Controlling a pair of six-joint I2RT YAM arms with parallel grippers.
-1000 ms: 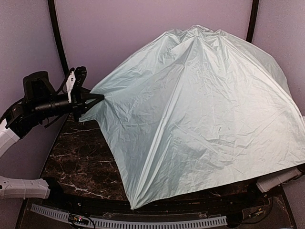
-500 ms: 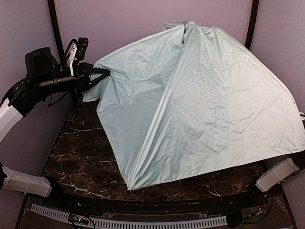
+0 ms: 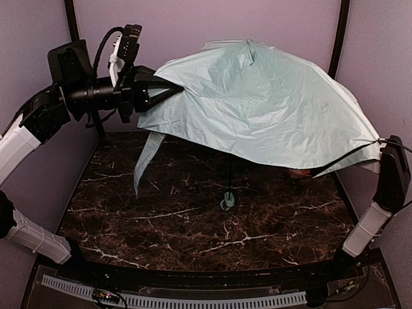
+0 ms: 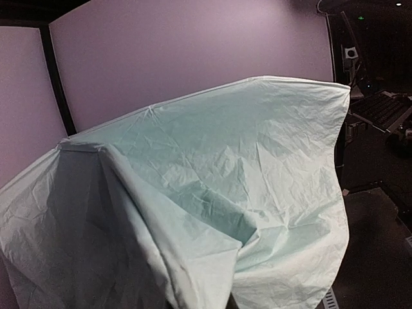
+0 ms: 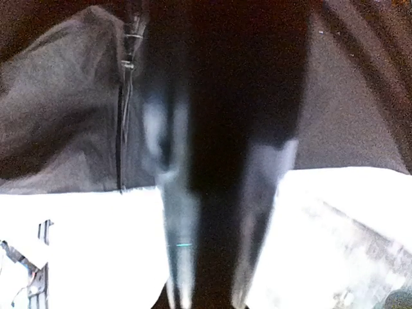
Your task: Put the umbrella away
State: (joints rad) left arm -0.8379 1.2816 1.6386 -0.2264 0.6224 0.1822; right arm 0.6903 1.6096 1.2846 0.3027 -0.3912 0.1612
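The umbrella is open, its pale mint canopy held up over the back of the table. Its thin black shaft hangs down to the small mint handle with its strap. My left gripper is shut on the canopy's left edge, and the fabric fills the left wrist view and hides the fingers there. My right arm reaches under the canopy's right edge. The right wrist view is blurred: my right gripper stands against the black underside, jaws close around a dark part of the umbrella.
The dark marble table lies below the umbrella. Purple walls stand close on three sides, with black posts at the back left and back right. A loose flap of canopy hangs down at the left.
The umbrella has been lifted off the table. My left gripper rose and moved right with the canopy edge. The front edge rose, baring the shaft and handle.
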